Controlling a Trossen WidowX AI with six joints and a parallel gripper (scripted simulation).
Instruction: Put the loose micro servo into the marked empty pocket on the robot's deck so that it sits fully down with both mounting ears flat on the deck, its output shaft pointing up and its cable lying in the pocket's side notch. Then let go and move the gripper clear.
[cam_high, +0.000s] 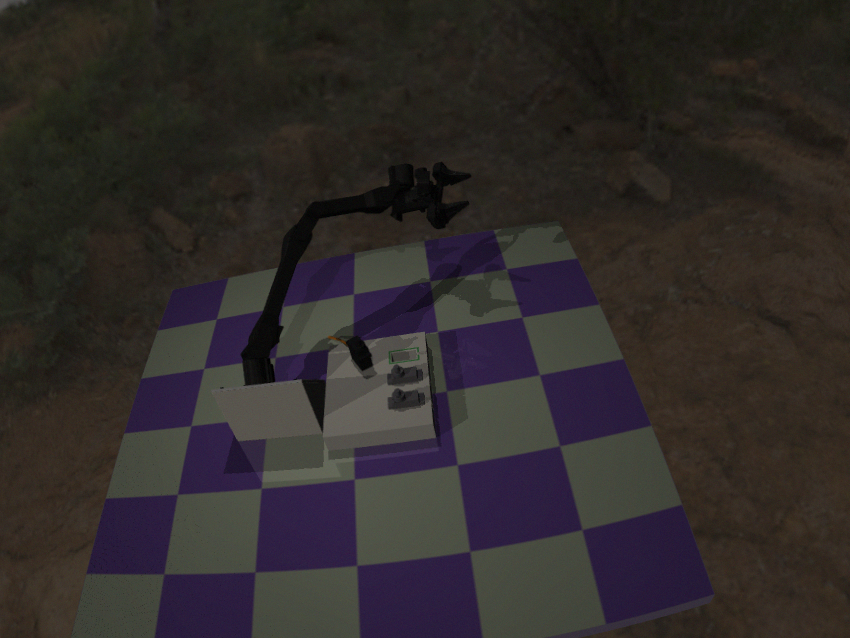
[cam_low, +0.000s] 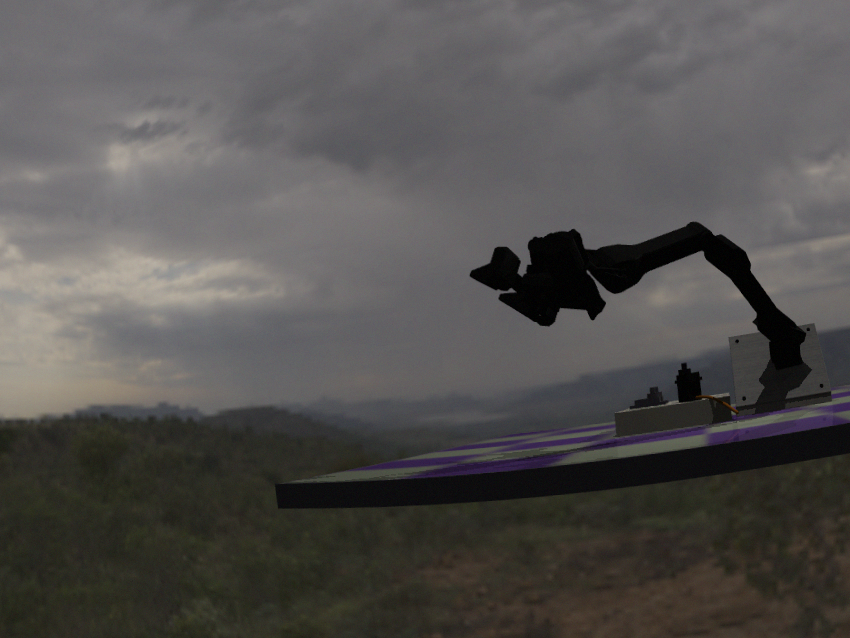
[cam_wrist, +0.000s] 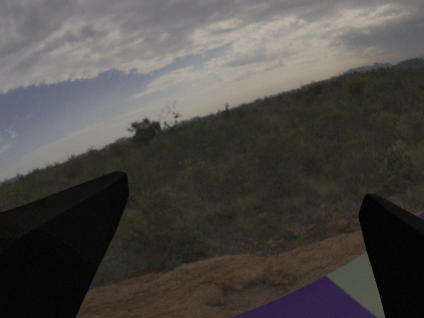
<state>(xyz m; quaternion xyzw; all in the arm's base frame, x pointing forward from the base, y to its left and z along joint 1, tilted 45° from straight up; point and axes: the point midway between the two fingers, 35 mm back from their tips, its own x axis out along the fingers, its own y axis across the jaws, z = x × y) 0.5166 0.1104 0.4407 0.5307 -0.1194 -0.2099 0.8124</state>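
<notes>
The gripper (cam_high: 454, 195) is spread wide and holds nothing, high in the air, well apart from the deck (cam_high: 374, 408). The loose micro servo (cam_high: 361, 355) stands tilted on the deck, beside the green-marked pocket (cam_high: 404, 355). Its thin orange cable (cam_high: 336, 338) is hard to see.

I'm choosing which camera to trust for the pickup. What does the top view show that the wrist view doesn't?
Only the top view shows the deck, the green-marked empty pocket, two seated servos, the loose micro servo with its cable, and the arm.
Only the wrist view shows sky, the horizon, and both fingers close up, standing wide with nothing between.
Both show the open gripper and the checkered table.
</notes>
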